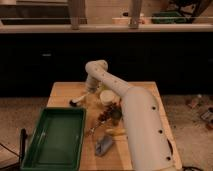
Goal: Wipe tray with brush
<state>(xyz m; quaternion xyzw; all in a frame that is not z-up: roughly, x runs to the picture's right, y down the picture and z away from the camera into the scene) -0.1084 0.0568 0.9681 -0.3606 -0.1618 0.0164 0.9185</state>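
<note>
The large green tray (54,136) lies on the front left of the wooden table. The brush (78,100) lies on the table just beyond the tray's far right corner, its dark head to the left and its pale handle pointing right and away. My gripper (90,88) hangs from the white arm (135,107) right above the far end of the brush's handle. Whether it touches the handle is hidden.
A pale round bowl (107,96) stands right of the gripper. A cluster of small dark and reddish items (111,114) sits mid-table, with a metal fork (95,129) and a folded blue-grey cloth (104,146) nearer the front. A dark counter runs behind.
</note>
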